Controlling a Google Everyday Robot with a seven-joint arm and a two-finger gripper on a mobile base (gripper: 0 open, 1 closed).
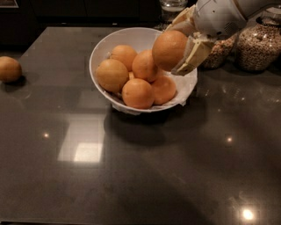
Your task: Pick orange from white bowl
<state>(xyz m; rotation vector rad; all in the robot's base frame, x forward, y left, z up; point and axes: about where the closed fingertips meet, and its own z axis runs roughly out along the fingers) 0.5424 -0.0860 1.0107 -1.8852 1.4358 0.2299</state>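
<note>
The white bowl (102, 51) stands at the back middle of the dark counter and holds several oranges on a crinkled white paper lining. My gripper (179, 43) reaches in from the upper right and is shut on one orange (168, 49), held above the bowl's right side, clear of the oranges below. Its pale fingers (193, 55) clasp the fruit from the right and from behind.
A lone orange (9, 69) lies on the counter at the far left. Clear glass jars of grains (259, 44) stand at the back right, just behind my arm. A glass (172, 9) stands behind the bowl. The dark counter (140, 176) stretches toward the front.
</note>
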